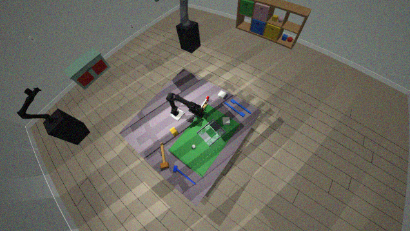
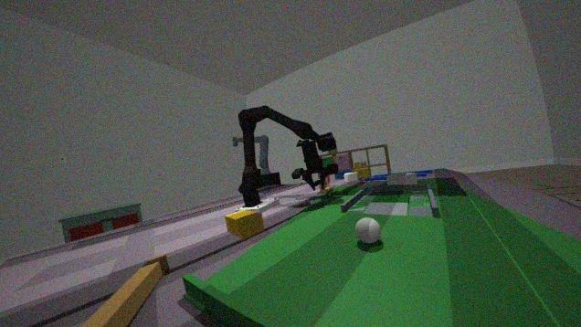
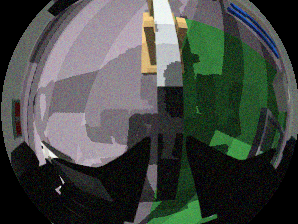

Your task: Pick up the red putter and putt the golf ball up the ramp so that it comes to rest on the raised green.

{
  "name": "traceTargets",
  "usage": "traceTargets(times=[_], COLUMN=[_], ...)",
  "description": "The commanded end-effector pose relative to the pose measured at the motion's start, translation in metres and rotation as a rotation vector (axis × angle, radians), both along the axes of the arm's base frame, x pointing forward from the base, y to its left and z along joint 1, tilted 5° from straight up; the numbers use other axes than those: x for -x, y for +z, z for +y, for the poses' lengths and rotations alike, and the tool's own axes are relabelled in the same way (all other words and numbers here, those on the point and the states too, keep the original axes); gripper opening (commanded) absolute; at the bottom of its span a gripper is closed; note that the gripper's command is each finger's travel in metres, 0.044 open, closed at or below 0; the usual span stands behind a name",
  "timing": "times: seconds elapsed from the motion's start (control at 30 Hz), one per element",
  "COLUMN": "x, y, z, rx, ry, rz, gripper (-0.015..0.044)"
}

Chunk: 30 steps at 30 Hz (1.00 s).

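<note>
The red putter's pale shaft [image 3: 167, 42] rests on a wooden stand [image 3: 148, 50] [image 1: 205, 106], and its dark handle [image 3: 170, 102] runs down between my fingers. Its red end [image 1: 207, 98] shows beyond the stand. My gripper [image 3: 168, 140] [image 2: 319, 186] is partly closed but still open around the handle, with a narrow gap on each side. The white golf ball [image 1: 193, 146] [image 2: 368, 230] lies on the green surface [image 1: 185, 153] [image 2: 411, 274], far from my gripper. A grey-railed piece [image 2: 353, 200] stands beyond the ball; which part is the raised green is unclear.
A yellow block [image 1: 173, 131] [image 2: 244, 224] lies between my base and the ball. A wooden mallet [image 1: 163, 155] and a blue putter [image 1: 185, 176] lie at the near side. Blue clubs [image 1: 238, 111], a white block [image 1: 222, 94] and a pale box [image 1: 226, 120] are at the far side.
</note>
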<state>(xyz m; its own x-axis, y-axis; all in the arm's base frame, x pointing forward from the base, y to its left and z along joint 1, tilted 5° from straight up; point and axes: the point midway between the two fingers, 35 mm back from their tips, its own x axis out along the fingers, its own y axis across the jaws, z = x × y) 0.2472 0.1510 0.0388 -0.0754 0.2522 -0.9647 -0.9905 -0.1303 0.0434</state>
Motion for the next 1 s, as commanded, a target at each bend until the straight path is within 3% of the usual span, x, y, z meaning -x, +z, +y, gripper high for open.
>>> traceTargets(times=[0.0,0.23,0.4,0.97], x=[0.000,0.000,-0.002,-0.005], y=[0.000,0.000,0.008,0.096], z=[0.000,0.000,0.001,0.001], rx=[0.000,0.000,0.000,0.000], ry=[0.000,0.000,0.000,-0.001], rz=[0.000,0.000,0.000,0.003], gripper=[0.0046,0.0000,0.0000,0.0000])
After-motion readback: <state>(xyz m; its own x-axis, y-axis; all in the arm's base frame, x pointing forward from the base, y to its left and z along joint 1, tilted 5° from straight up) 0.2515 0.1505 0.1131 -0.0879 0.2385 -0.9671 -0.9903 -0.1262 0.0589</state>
